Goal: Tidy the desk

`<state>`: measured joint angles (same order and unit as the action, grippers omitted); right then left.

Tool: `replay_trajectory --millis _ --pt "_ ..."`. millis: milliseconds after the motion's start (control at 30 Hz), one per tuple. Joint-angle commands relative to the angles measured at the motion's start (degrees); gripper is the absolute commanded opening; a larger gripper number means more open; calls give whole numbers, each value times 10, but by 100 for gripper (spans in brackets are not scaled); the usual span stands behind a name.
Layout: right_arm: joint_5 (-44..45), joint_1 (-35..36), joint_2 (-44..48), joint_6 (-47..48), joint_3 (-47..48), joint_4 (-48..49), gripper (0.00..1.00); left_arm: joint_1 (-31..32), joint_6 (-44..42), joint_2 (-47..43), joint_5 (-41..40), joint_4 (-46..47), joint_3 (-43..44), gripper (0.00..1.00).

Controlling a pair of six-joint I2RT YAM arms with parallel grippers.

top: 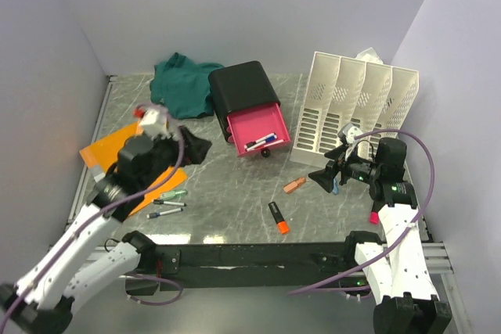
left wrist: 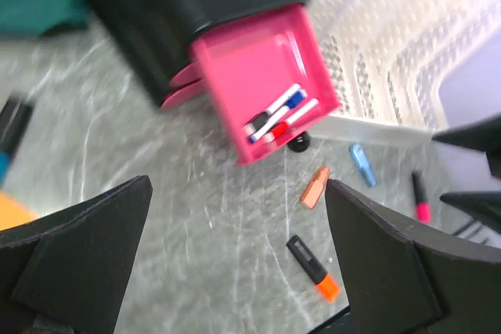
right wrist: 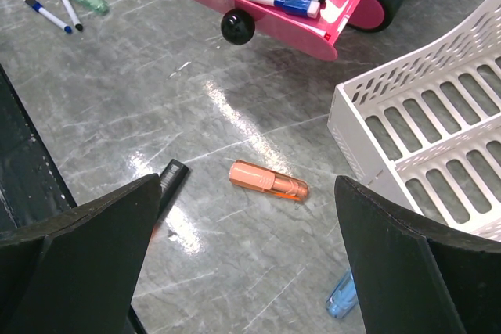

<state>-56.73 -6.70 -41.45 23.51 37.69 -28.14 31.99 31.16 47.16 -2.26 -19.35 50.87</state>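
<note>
The grey-green marble desk (top: 227,185) holds scattered pens. My left gripper (top: 194,146) is open and empty, held above the desk's left side over an orange folder (top: 117,154); its wrist view (left wrist: 235,271) looks down on a black-and-orange highlighter (left wrist: 313,269). My right gripper (top: 322,176) is open and empty, well above the desk at right. In its wrist view (right wrist: 250,256) a salmon highlighter (right wrist: 268,181) lies just beyond the fingers and a small blue cap-like item (right wrist: 344,295) lies by the right finger.
A black drawer box (top: 243,91) has its pink drawer (top: 258,132) open with markers inside. A white file rack (top: 352,111) stands at back right. A green cloth (top: 184,84) lies at the back. Pens (top: 167,205) lie by the folder. A pink marker (top: 374,217) lies at the right edge.
</note>
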Motion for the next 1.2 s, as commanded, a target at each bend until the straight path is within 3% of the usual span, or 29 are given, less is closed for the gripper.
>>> replay_trajectory --millis 0,267,433,467,500,567,600,767,1167 --pt "-15 -5 1 6 16 7 100 -18 197 -88 -89 -30 -102 99" --pt "-13 -6 1 4 15 8 100 -25 437 -198 -182 -155 -215 98" --pt "-11 -6 2 3 15 7 100 -29 536 -154 -211 -213 -216 75" --pt "-12 -7 3 3 15 8 100 -30 541 -143 -212 -220 -213 70" --pt "-11 -7 4 1 15 8 100 -32 547 -120 -210 -227 -210 59" --pt "-10 -7 5 1 15 9 100 -39 545 -99 -202 -227 -207 52" --pt "-10 -7 5 2 15 9 100 -44 540 -80 -192 -221 -207 43" --pt "-10 -7 6 1 15 8 100 -90 530 -30 -158 -213 -215 23" --pt "-11 -8 4 1 15 8 100 -169 498 58 -95 -180 -249 25"
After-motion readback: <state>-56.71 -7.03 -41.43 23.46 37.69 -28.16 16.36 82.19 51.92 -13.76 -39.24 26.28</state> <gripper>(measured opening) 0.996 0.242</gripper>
